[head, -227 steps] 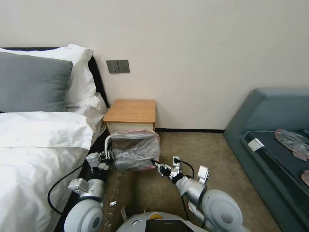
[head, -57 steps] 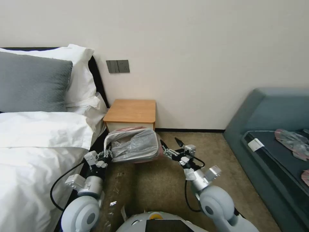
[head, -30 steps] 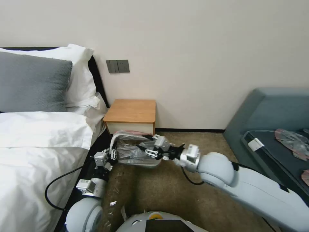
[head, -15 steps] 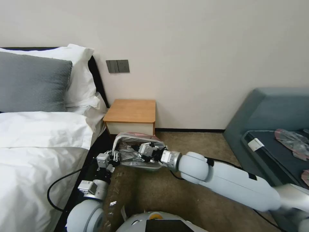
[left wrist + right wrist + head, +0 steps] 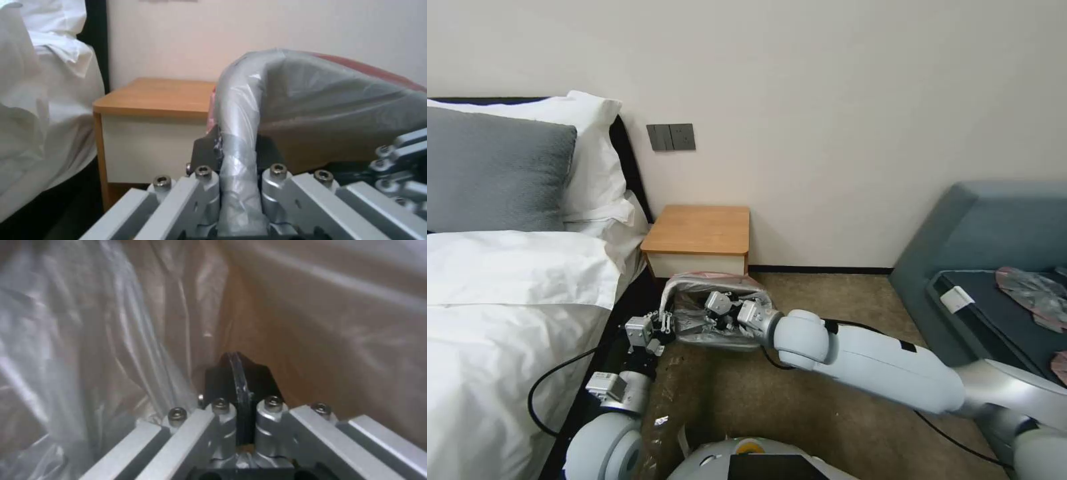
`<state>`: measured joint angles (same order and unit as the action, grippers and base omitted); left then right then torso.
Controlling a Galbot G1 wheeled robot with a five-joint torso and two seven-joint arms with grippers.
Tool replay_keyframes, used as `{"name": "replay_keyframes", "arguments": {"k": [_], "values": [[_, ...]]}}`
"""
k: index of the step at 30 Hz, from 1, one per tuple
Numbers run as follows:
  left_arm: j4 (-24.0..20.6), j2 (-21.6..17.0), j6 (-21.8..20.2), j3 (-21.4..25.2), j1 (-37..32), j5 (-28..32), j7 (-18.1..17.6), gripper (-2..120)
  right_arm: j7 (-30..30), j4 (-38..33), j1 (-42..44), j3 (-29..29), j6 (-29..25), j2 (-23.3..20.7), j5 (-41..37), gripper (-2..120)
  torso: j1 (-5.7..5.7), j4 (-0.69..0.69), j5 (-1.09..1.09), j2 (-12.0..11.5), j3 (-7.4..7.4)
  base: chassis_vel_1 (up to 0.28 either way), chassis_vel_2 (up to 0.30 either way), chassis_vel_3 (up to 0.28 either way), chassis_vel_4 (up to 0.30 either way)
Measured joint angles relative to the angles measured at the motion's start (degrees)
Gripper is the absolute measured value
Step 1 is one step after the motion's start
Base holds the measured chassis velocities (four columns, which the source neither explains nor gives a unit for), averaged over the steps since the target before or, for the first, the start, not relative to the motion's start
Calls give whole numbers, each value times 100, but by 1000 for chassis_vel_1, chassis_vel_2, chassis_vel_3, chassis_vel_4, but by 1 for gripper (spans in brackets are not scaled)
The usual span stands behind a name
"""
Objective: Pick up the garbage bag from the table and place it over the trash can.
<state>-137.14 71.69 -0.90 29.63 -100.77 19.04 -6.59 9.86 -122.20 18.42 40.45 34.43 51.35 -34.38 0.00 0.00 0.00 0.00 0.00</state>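
I am watching two arms working one garbage bag (image 5: 720, 319) just below the middle of the head frame. Nearest the camera, at lower left, my left arm is rising from its white shoulder, and the left gripper (image 5: 662, 324) is pinching the bag-covered rim at the bin's left side. In the left wrist view, the left gripper's (image 5: 238, 153) two black pads are pressing on either side of a rim wrapped in grey plastic. From the lower right of the head frame, my right arm is stretching across the carpet, and the right gripper (image 5: 710, 319) is reaching down inside the bag's mouth. In the right wrist view, the right gripper's (image 5: 238, 373) two dark pads are standing pressed together, with a thin clear sliver showing between them, which I cannot tell to be the film, and crinkled translucent bag (image 5: 111, 323) is surrounding them on all sides. The one trash can (image 5: 720, 343) is sitting on the floor under the bag, the pink rim draping over its top. Just behind it, one table (image 5: 700, 230) is standing against the wall, beside the bed (image 5: 507, 280) at left. At far right, one blue-grey sofa (image 5: 994, 227) is holding other crumpled bags (image 5: 1030, 287).
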Motion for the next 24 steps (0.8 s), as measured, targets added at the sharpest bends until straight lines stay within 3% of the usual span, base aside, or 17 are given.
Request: {"name": "replay_keyframes", "arguments": {"k": [11, 24], "values": [[-71, -32, 101, 13, 1, 4, 216, 5, 374, 170, -543, 480, 380, 57, -240, 0, 0, 0, 0, 0, 0, 0, 0, 0, 0], [-213, -31, 106, 25, -24, -8, 257, 5, 1334, 426, -892, 1006, 754, 409, -818, 0, 0, 0, 0, 0, 0, 0, 0, 0, 0]]}}
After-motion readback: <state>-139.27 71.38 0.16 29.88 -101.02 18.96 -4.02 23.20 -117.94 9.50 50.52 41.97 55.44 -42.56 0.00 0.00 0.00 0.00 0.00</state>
